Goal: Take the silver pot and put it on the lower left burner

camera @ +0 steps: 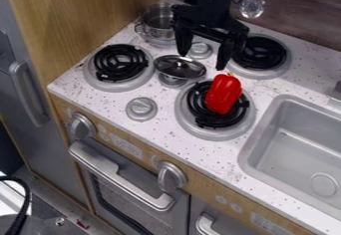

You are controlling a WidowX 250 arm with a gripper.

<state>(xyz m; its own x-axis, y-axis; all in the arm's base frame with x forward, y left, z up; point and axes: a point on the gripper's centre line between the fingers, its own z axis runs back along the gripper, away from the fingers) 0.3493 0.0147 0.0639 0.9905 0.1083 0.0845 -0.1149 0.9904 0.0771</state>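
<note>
"Hanging over the stove top, that black two-finger hand [202, 61]. Is it open?"

"Wide open, from where I stand. The two fingers point down with a broad gap between them, and they've got hold of nothing."

"Is it touching that round, shiny silver lid [180, 67]?"

"One fingertip looks right by the lid's far edge, but I can't tell whether they touch. Through the gap I can see a round grey knob [200, 50] on the speckled white surface [200, 167]."

"And the silver pot?"

"The shiny silver pot [158, 22] with a loop handle is at the upper left, near the wooden side panel [93, 15], upright and apart from the fingers. The lower left burner [118, 64], black coils in a grey ring, is nearer us, bare."

"What's that red thing?"

"A glossy red toy pepper [224, 94], lying on the lower right burner [214, 129]. It's just below the other fingertip as I see it, and the fingers aren't around it. Then the grey sink [293, 149] is off to the right."
</note>
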